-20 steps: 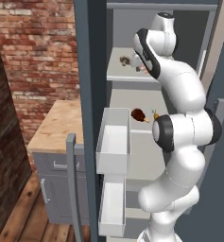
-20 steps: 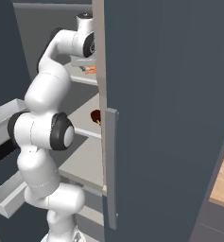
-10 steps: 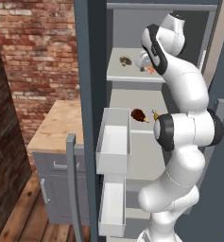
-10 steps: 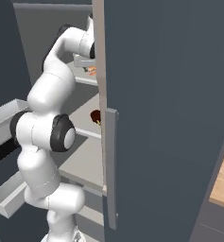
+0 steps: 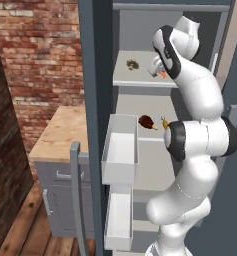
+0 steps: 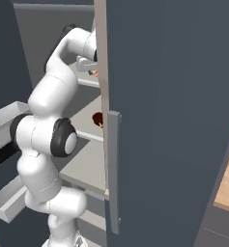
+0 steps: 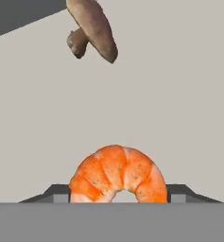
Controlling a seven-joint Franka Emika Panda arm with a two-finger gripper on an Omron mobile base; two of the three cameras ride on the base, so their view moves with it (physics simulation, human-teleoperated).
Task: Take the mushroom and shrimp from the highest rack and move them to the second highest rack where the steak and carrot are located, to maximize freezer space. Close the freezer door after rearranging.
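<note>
An orange shrimp (image 7: 117,172) lies on the highest rack (image 5: 124,80) of the open freezer, curled between my fingertips (image 7: 60,194). My gripper (image 7: 117,197) has its jaws against both sides of the shrimp. In the left base view the gripper (image 5: 157,67) reaches down onto that rack with the shrimp (image 5: 162,75) under it. A brown mushroom (image 7: 92,30) lies farther back on the same rack, to the left (image 5: 132,64). On the second highest rack (image 5: 135,107) sit the steak (image 5: 146,121) and the carrot (image 5: 165,122).
The freezer door (image 6: 159,120) stands open on the right with a vertical handle (image 6: 113,169). The left door (image 5: 95,100) is open too and carries white bins (image 5: 120,150). A wooden counter (image 5: 60,135) and a brick wall (image 5: 45,55) lie further left.
The hand has moved to the right over the top rack, and the shrimp has moved along with the jaws.
</note>
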